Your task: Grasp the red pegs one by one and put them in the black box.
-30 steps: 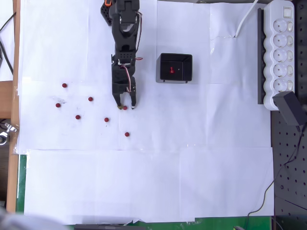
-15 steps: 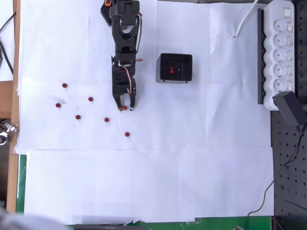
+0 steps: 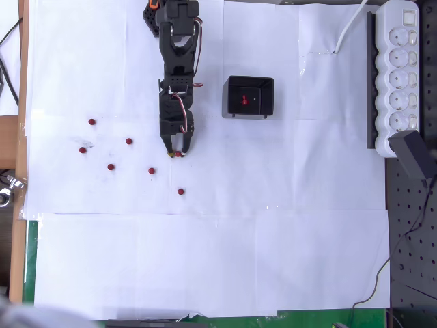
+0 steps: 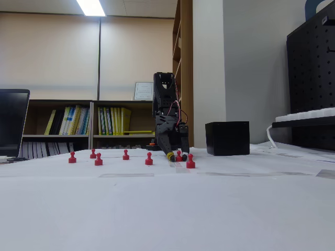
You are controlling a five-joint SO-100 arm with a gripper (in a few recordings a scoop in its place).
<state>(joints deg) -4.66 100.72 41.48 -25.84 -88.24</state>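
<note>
From above, the loose red pegs (image 3: 91, 121) lie scattered over the white paper (image 3: 205, 260) on the left half of the table: one at the far left edge of the group, another (image 3: 82, 149) just below it, then one (image 3: 110, 167) lower still, one (image 3: 128, 141) further right, one (image 3: 151, 171) near the arm, and one (image 3: 180, 192) lowest of all. In the fixed view they stand upright in a loose row (image 4: 98, 159) on the sheet.

Right of that scatter the black arm (image 3: 176, 68) reaches down from the top edge. Its gripper (image 3: 177, 153) sits low on the paper with the fingers drawn in close around a seventh peg (image 3: 178, 154); in the fixed view that peg (image 4: 179, 155) sits between the fingertips at table level.

Further right, well apart from the gripper, the black box (image 3: 250, 96) rests on the paper with one red peg (image 3: 244, 100) lying inside. At the far right a white power strip (image 3: 403, 68) runs along the edge.
</note>
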